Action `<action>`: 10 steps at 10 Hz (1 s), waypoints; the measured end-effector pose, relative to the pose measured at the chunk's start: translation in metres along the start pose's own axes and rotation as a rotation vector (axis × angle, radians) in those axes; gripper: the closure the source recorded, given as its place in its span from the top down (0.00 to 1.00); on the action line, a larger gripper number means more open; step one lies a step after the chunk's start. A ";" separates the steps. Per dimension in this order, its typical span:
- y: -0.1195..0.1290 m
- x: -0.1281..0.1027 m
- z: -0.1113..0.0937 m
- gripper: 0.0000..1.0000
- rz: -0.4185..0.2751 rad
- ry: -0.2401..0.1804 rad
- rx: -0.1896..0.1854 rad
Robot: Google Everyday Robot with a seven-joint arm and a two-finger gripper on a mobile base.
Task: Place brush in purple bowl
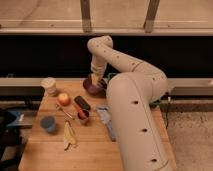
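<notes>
The purple bowl (91, 87) stands at the back of the wooden table (90, 150), near its far edge. My gripper (96, 80) hangs straight down over the bowl's right half, its tip above the rim. The fingers look shut. Something small and yellowish shows at the fingers, but I cannot tell what it is. I cannot make out the brush; it may be hidden at the gripper or inside the bowl.
On the table are a white cup (49, 86), an orange fruit (63, 98), a dark block with a red edge (82, 103), a small reddish-brown bowl (83, 116), a blue cup (48, 123), a banana (68, 136) and a blue-grey packet (106, 120). The bulky arm (132, 115) covers the table's right side.
</notes>
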 end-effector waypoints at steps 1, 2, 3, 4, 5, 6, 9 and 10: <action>-0.001 0.001 0.000 0.03 0.001 0.000 0.000; -0.001 0.001 0.000 0.03 0.002 0.000 0.000; -0.001 0.001 0.000 0.00 0.001 0.001 0.001; 0.000 0.001 0.000 0.02 0.000 0.002 0.000; 0.000 0.001 0.000 0.09 0.000 0.002 0.000; 0.000 0.001 0.000 0.18 0.001 0.002 0.000; 0.000 0.001 0.000 0.51 0.000 0.002 0.000; 0.000 0.001 0.000 0.61 0.000 0.001 0.000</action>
